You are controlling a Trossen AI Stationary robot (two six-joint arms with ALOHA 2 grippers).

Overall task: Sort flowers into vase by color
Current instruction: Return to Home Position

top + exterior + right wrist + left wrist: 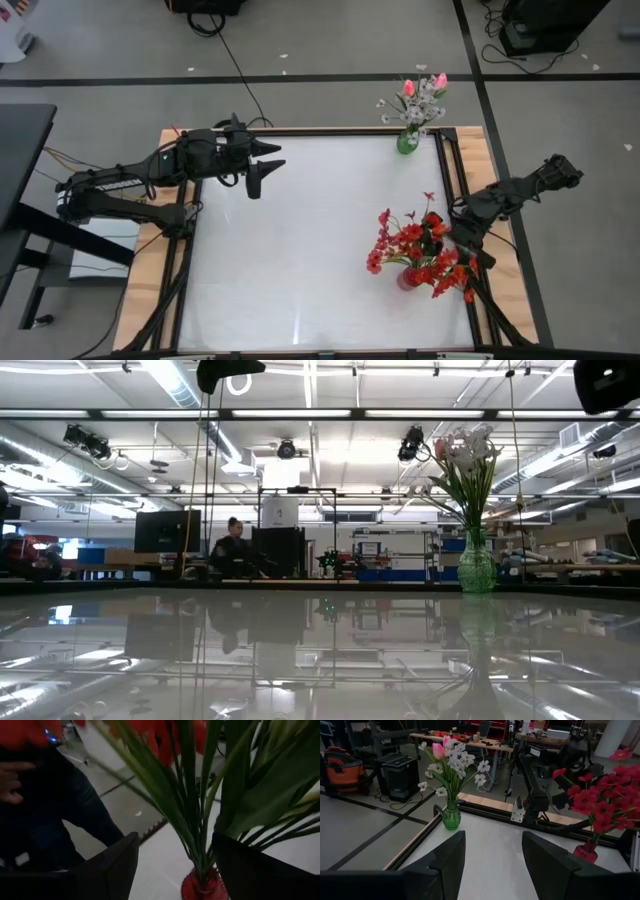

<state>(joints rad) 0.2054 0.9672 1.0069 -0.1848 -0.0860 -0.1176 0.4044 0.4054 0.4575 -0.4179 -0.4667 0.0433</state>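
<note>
Right wrist view: red vase [201,888] cut off at btm; right gripper [174,847] open.

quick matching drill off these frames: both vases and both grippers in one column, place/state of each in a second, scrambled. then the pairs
1. green vase
2. red vase
3. left gripper
4. right gripper

A. open, close up to green stems
B. holds red flowers, right side of the table
C. holds pink tulips and white sprays, far edge
D. open, empty, above the left side

Pairs: 1-C, 2-B, 3-D, 4-A
</note>
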